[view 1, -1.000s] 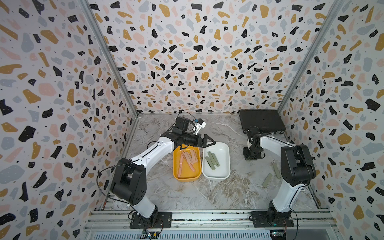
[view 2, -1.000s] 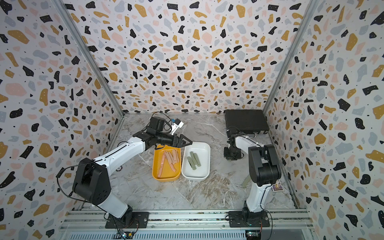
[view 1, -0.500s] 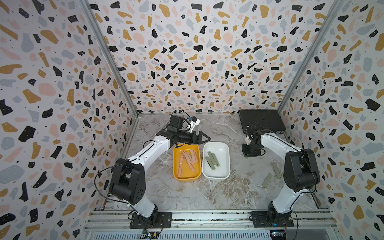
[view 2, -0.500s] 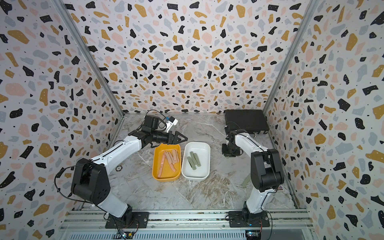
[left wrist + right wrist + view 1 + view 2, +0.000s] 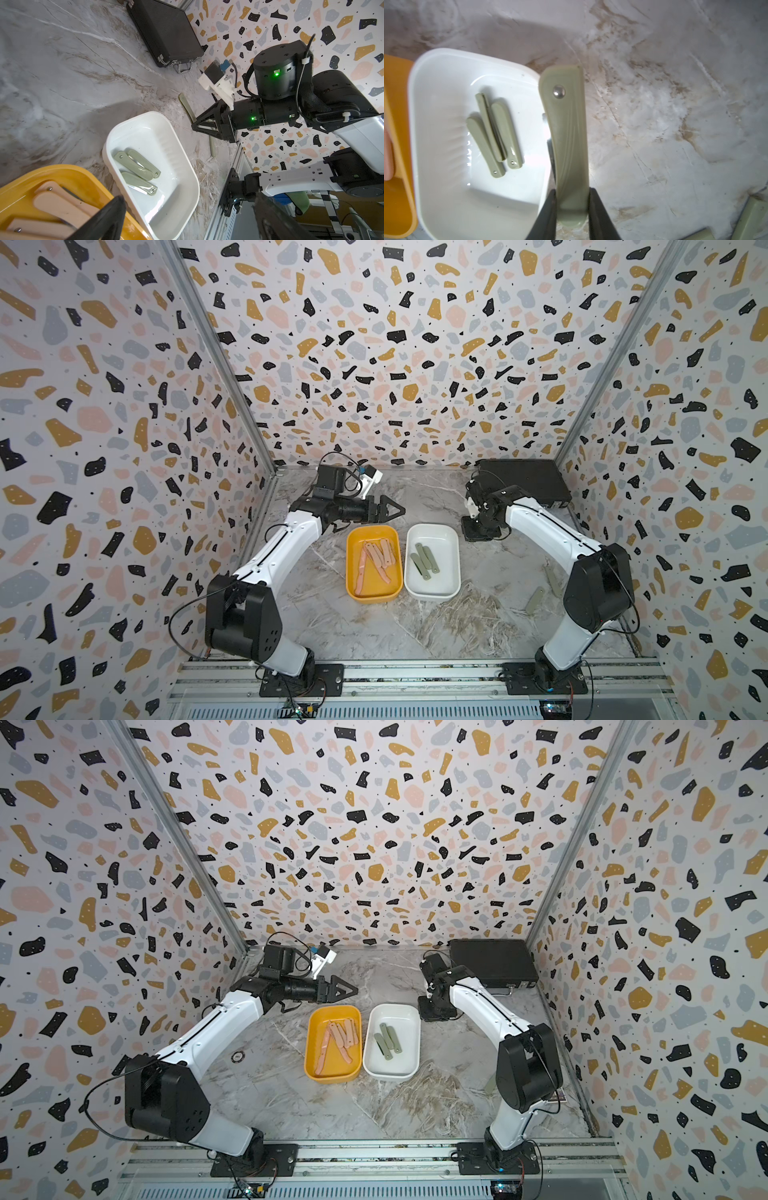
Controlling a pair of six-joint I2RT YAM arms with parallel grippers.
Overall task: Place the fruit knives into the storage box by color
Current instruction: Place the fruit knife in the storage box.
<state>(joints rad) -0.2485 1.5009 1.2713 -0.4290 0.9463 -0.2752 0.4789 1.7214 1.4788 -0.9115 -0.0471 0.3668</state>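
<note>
Right tool (image 5: 572,205) pinches 1 green fruit knife (image 5: 566,133) by its end, hanging just beside the white box (image 5: 412,108), evidently for colour-matched release with 3 green knives (image 5: 494,133). Left tool (image 5: 392,511) spread, empty.

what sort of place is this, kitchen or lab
Most likely a robot test booth, not a kitchen: a left arm and right arm bolted to a metal rail, and terrazzo-print panels boxing in a marble-look tabletop.
</note>
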